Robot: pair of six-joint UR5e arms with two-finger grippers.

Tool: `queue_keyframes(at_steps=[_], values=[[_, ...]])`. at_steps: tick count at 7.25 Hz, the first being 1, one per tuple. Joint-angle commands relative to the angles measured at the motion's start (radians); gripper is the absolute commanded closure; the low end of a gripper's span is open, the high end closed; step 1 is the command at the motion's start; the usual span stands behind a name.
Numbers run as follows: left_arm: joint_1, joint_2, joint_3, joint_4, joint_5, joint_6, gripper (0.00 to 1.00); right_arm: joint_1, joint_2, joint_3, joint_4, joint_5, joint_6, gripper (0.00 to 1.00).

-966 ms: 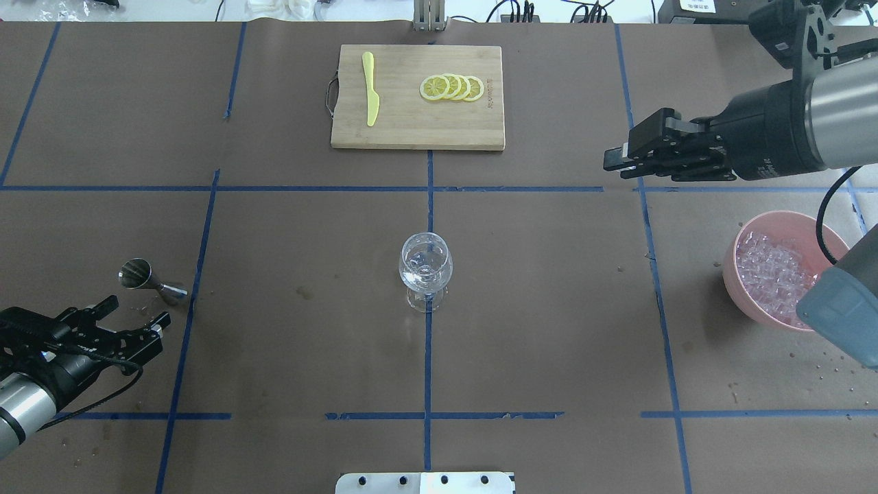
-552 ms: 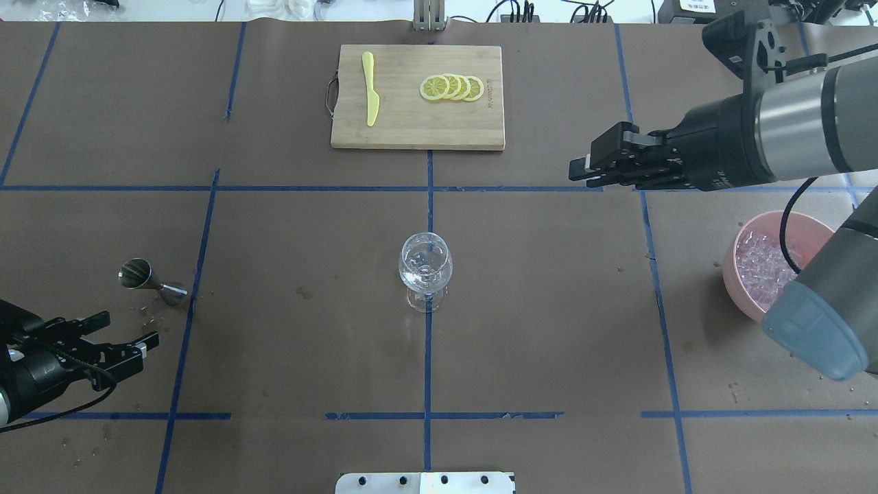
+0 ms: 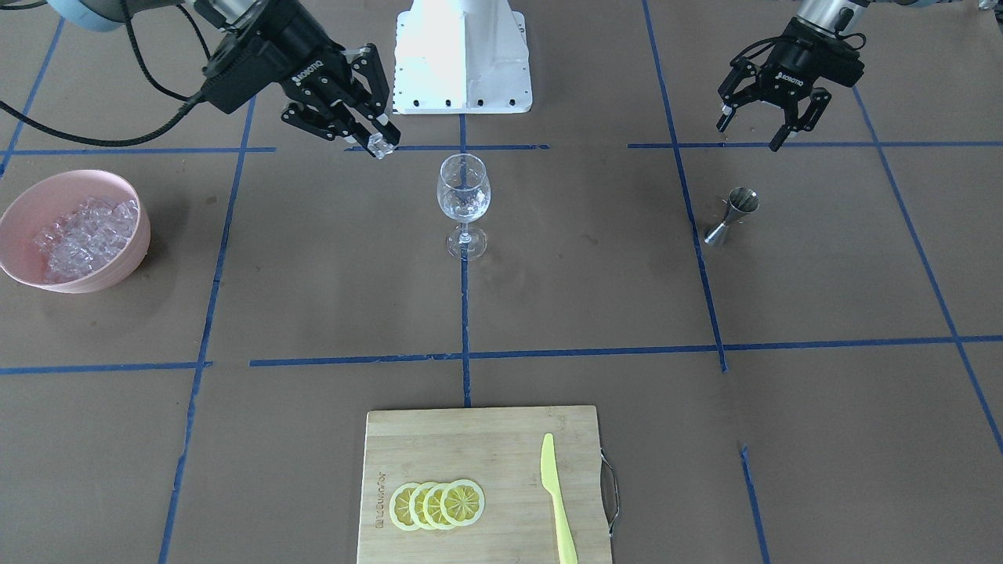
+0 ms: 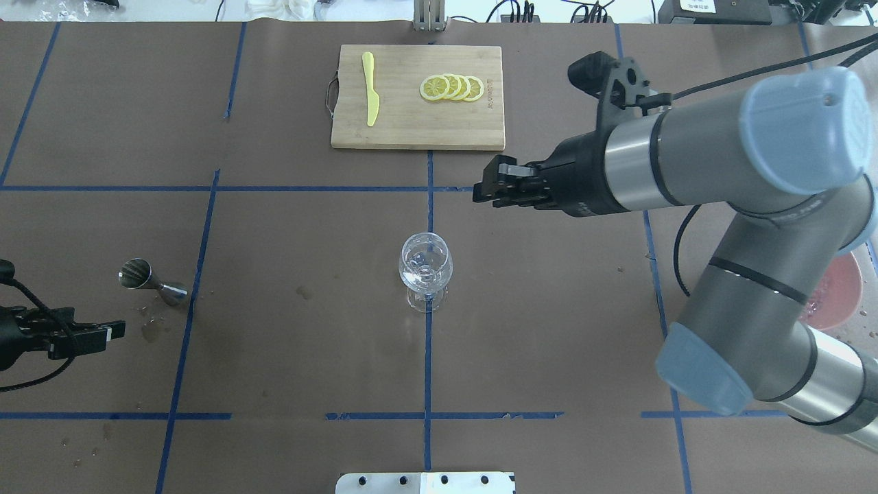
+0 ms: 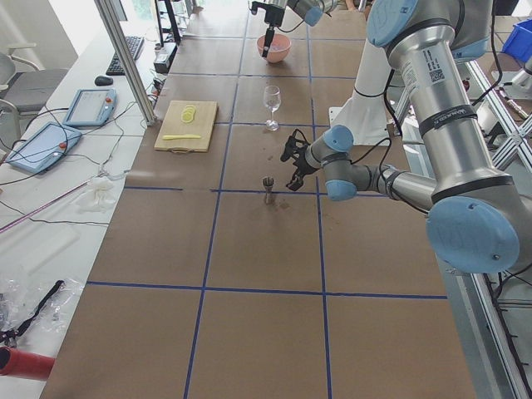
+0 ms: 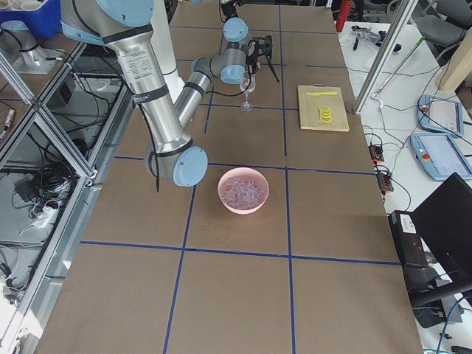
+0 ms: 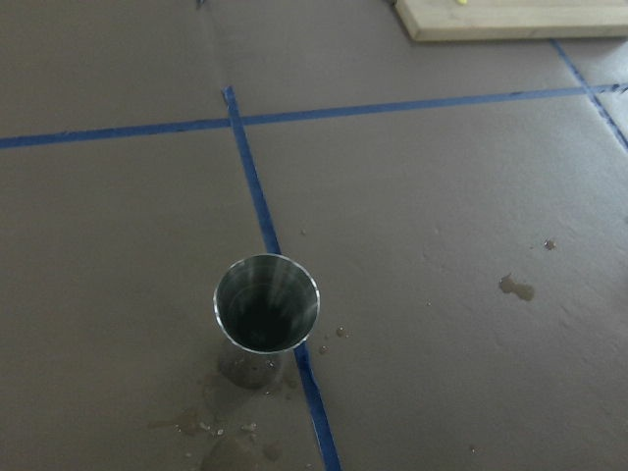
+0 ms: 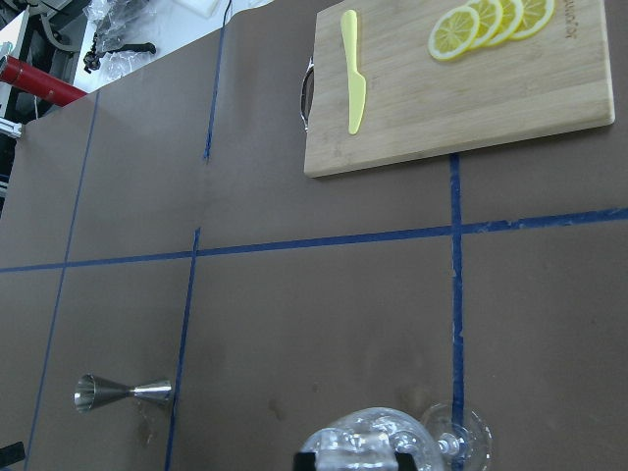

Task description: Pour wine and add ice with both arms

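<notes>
**Ice cube (image 3: 382, 147) held near the glass (image 3: 463, 192), clamped in the right gripper (image 3: 374, 141).**

The rest of the ice (image 3: 82, 233) lies heaped in a pink bowl (image 3: 47, 182), well apart on the robot's right. The step in hand looks to be adding ice. The cube is raised and short of the rim, so the next move calls for centring it low over the mouth before the fingers part, lest it bounce out or tip the glass. The left gripper (image 3: 751, 133) hangs empty, fingers apart, near the upright steel jigger (image 3: 733, 213), which stands among wet spots; the pour seems done. Farther out, a board (image 3: 470, 442) bears lemon slices (image 3: 437, 505) and a yellow knife (image 3: 556, 501). Brown paper (image 3: 313, 298) gridded with blue tape (image 3: 595, 352) covers the table. Tablets (image 5: 86, 106), cables (image 6: 46, 177) and aluminium framing (image 5: 125, 62) line its sides.
</notes>
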Motion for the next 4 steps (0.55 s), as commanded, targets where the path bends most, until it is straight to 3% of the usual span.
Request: queue_keyframes(at_steps=[1,3,4], values=[[-0.152,-0.057,-0.011,0.058,-0.224,-0.002,0.0,-0.067,0.066,-0.026,-0.058,-0.04,0.001,1.0],[-0.261,-0.153,-0.011,0.195,-0.36,-0.002,0.0,-0.115,0.068,-0.027,-0.105,-0.056,0.0,1.0],[-0.307,-0.192,-0.014,0.24,-0.366,0.0,0.0,-0.125,0.074,-0.043,-0.107,-0.056,0.0,1.0]])
